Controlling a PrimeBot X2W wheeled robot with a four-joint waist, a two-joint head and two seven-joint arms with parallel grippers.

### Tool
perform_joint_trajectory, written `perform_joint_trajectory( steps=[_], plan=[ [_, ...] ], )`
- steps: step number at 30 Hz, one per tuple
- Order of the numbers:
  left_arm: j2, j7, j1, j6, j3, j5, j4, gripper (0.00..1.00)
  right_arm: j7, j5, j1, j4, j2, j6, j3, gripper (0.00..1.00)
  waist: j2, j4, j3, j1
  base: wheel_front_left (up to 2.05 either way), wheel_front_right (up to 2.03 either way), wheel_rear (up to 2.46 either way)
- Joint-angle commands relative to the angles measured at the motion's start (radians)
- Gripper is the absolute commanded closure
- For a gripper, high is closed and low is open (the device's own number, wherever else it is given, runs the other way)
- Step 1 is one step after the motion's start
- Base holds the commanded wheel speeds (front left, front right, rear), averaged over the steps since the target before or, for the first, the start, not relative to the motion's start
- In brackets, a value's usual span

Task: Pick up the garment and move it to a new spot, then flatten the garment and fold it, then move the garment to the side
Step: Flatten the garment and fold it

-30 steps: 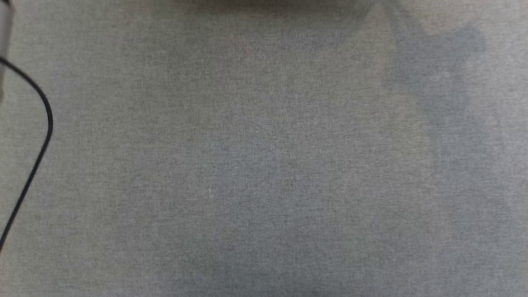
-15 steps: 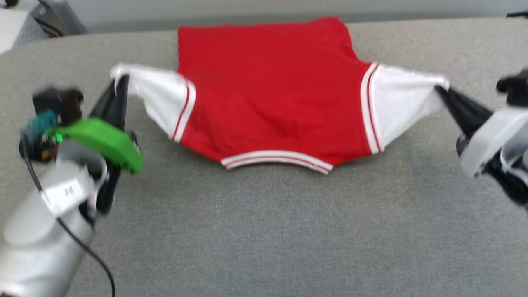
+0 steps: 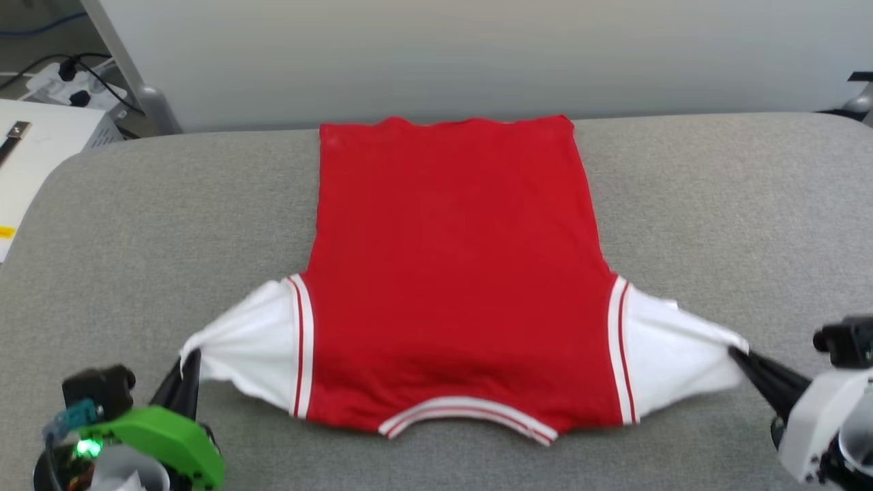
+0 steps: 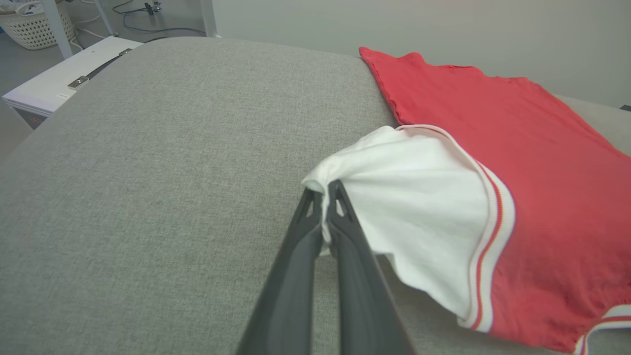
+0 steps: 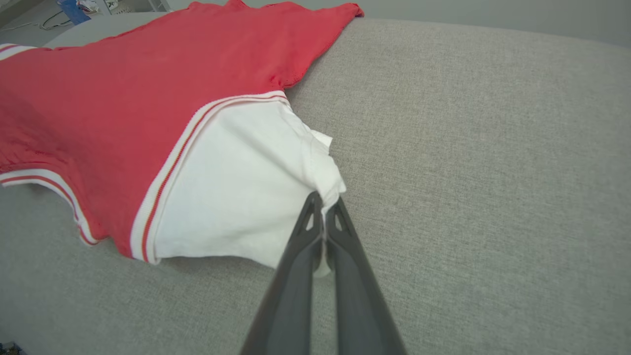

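On grey cushion (image 3: 716,204), garment (image 3: 450,273) spread, white box (image 3: 34,143) left, power strip (image 3: 75,85) behind

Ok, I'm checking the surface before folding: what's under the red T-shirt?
The garment lies spread on the grey padded surface, pinched at either side by the left gripper and right gripper. Anything beneath its body is covered.

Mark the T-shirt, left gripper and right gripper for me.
T-shirt (image 3: 453,273): head view, middle of the red body.
left gripper (image 4: 323,191): left wrist view, midway between its tips.
right gripper (image 5: 324,199): right wrist view, midway between its tips.
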Motion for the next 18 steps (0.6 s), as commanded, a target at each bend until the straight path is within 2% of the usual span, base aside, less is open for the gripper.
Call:
perform_joint_trajectory(
  steps=[1, 7, 11, 16, 17, 18],
  plan=[
    [0.013, -0.009, 0.041, 0.016, 0.006, -0.005, -0.006, 1.0, 0.011, 0.0, 0.045, -0.006, -0.013, -0.001, -0.01, 1.0, 0.0, 0.013, -0.013, 0.0001, 0.0, 0.0, 0.0],
    [0.013, -0.008, 0.154, 0.052, -0.006, -0.015, -0.039, 1.0, 0.064, 0.037, 0.203, -0.043, -0.043, -0.001, -0.056, 1.0, 0.0, 0.03, -0.019, 0.0001, 0.0, 0.0, 0.0],
    [-0.007, -0.004, 0.173, 0.052, -0.021, -0.021, -0.023, 1.0, 0.118, 0.049, 0.283, -0.062, -0.058, -0.001, -0.078, 1.0, 0.0, 0.04, -0.009, 0.0001, 0.0, 0.0, 0.0],
    [-0.029, -0.006, 0.156, 0.039, -0.038, -0.003, 0.012, 1.0, 0.161, 0.044, 0.319, -0.057, -0.041, -0.001, -0.126, 1.0, 0.0, 0.045, 0.009, 0.0001, 0.0, 0.0, 0.0],
    [-0.034, -0.006, 0.148, 0.036, -0.039, 0.001, 0.015, 1.0, 0.174, 0.047, 0.32, -0.059, -0.034, -0.001, -0.139, 0.67, 0.0, 0.045, 0.012, 0.0001, 0.0, 0.0, 0.0],
    [-0.038, -0.007, 0.141, 0.035, -0.039, 0.004, 0.017, 1.0, 0.184, 0.049, 0.319, -0.059, -0.029, -0.001, -0.149, 0.63, 0.0, 0.046, 0.016, 0.0001, 0.0, 0.0, 0.0]
  ],
)
